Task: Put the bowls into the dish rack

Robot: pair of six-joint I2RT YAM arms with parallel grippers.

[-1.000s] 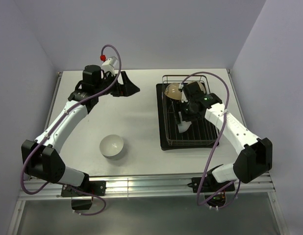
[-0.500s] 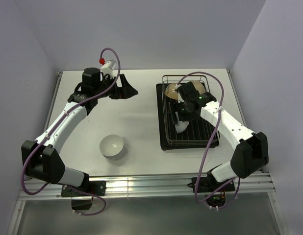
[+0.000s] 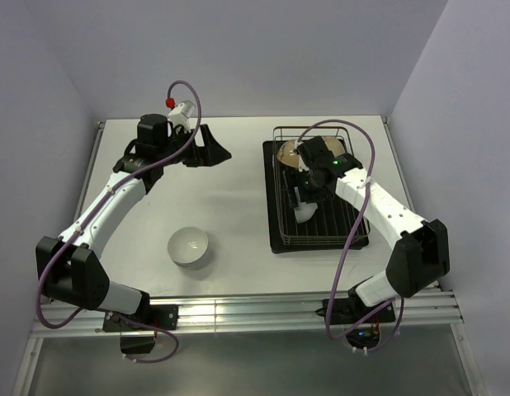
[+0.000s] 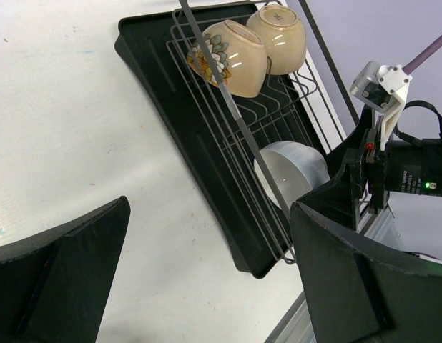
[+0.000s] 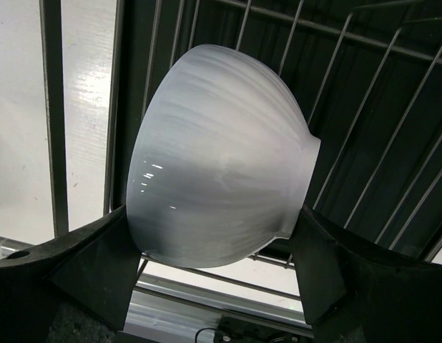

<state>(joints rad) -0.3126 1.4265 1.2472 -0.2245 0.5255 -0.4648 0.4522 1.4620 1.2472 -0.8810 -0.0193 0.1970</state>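
Over on the left, the left pincer [image 3: 215, 145] hangs released above the far part of the surface [image 3: 238, 206], its two black fingers [image 4: 64, 271] spread wide with nothing between them. It is turned toward the right side, so its wrist view looks across at the rack.

Nearer the front, left of centre, a loose bowl [image 3: 189, 246] sits upright on the surface, white inside, well apart from both arms.

To the right stands the dish rack [image 3: 276, 241], dark wire on a black tray. At its far end two tan bowls [image 4: 235, 51] lie on their sides among the tines, touching each other; the nearer one has a flower pattern on it.

Further toward the front of the rack, the right pincer [image 3: 304, 200] is clenched on a gripped bowl [image 5: 221, 157], a white one turned on its side. One finger presses near its rim and the other near its foot. The bowl is down among the rack's wires, over the black tray.
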